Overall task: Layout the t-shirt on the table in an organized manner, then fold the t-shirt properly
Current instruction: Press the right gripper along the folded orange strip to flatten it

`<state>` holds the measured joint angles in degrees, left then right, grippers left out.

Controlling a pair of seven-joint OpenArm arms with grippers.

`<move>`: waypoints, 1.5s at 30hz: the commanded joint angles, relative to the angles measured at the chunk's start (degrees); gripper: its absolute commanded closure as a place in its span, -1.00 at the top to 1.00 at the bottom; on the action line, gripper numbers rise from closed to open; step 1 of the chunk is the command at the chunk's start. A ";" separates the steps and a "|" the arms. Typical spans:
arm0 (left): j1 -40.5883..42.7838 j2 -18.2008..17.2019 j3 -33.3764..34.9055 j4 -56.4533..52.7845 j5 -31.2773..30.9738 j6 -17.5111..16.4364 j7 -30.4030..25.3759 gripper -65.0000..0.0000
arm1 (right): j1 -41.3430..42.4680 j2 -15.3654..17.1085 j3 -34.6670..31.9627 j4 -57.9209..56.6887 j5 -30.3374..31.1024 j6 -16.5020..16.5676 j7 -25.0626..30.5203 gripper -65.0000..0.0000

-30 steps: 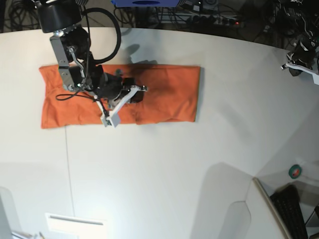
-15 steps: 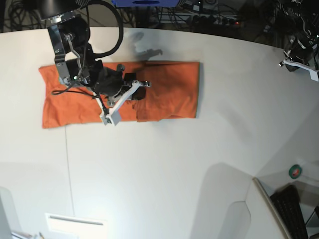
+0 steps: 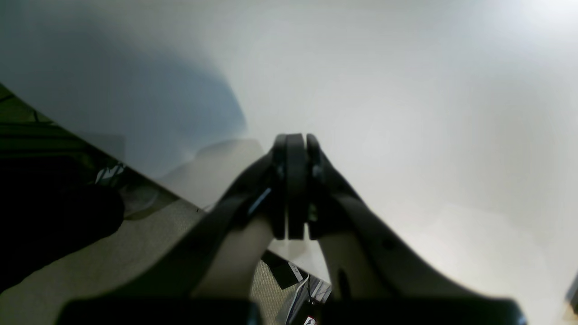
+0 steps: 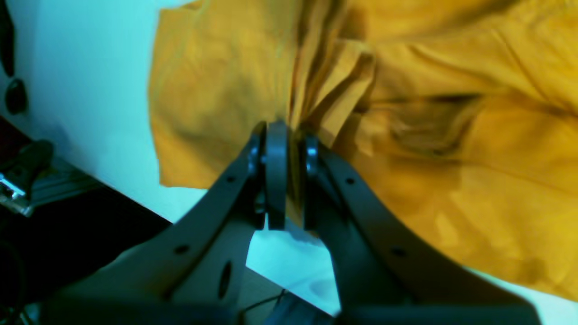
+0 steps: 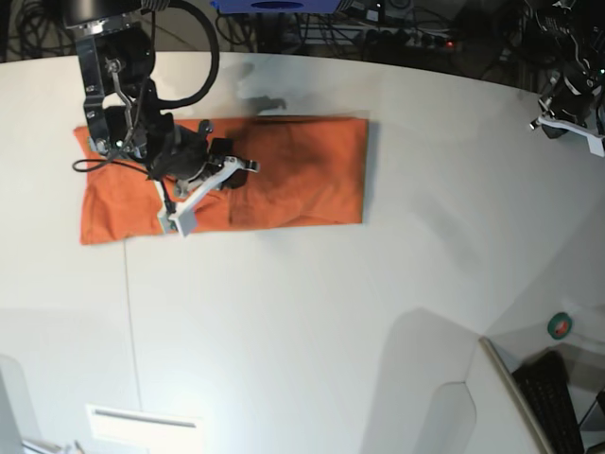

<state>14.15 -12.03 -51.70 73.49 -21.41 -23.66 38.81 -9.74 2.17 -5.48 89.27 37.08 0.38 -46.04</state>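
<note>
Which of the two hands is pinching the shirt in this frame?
The right hand, with orange t-shirt fabric bunched between its closed fingers. The left hand is shut on nothing, parked over bare table at the far edge.

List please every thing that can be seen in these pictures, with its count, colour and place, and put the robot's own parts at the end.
t-shirt: one, orange, folded into a long strip, lying on the far left part of the table.
table: one, white, fills most of the base view.
tape roll: one, green with a red centre, at the right edge, on the table.
keyboard: one, black, bottom right corner.
cables: many, dark, behind the table's far edge.
right gripper: one, black, shut on a bunched fold of the t-shirt.
left gripper: one, black, shut on nothing, above bare table near its edge.
</note>
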 commanded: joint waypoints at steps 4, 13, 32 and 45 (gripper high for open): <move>-0.13 -1.11 -0.30 0.92 -0.53 -0.21 -0.96 -1.00 | 0.81 -0.02 0.68 1.14 0.68 0.28 0.46 -1.00; -0.04 -1.02 -0.30 0.92 -0.53 -0.21 -0.96 -1.00 | 2.57 -0.20 0.68 -4.48 0.41 0.10 0.81 -1.00; 0.31 -0.93 -0.21 1.28 -0.61 -0.21 -0.96 -1.00 | -2.53 -0.02 3.15 7.21 0.41 0.01 0.81 -0.26; -0.04 -0.93 -0.21 1.28 -0.79 -0.21 -0.96 -1.00 | 8.55 -1.78 -14.26 -0.09 0.68 7.13 0.90 -1.00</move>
<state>14.15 -11.79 -51.55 73.65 -21.41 -23.64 38.83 -1.67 1.04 -19.57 88.23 37.08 7.11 -45.93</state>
